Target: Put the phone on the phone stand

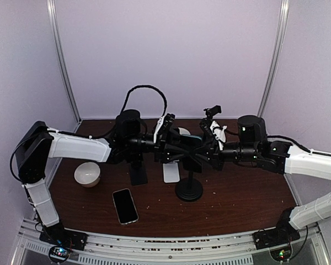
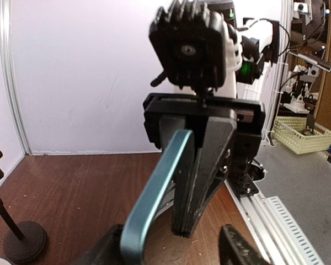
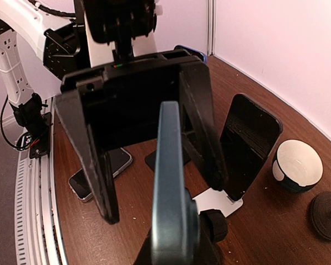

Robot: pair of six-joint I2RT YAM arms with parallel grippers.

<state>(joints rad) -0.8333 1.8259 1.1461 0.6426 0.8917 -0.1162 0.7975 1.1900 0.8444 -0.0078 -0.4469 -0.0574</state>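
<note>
The teal phone (image 2: 157,187) is held in the air over the middle of the worktop (image 1: 237,204), where the two arms meet, edge-on to both wrist cameras. The right pincer (image 2: 183,221) is clamped shut on it, fingers pressed flat against its faces. The left pincer (image 3: 163,193) stands open, one finger on each side of the phone, with a gap showing on both sides in the right wrist view.

Just below the arms, a black stand with a round base (image 1: 188,190) stands on the worktop; its top is hidden behind the pincers. Beside it, to the left, a white stand (image 1: 171,172) with a black backrest stands empty. Another phone (image 1: 124,205) lies flat nearer the front edge, left of centre. A white bowl (image 1: 87,174) sits near the left edge.
</note>
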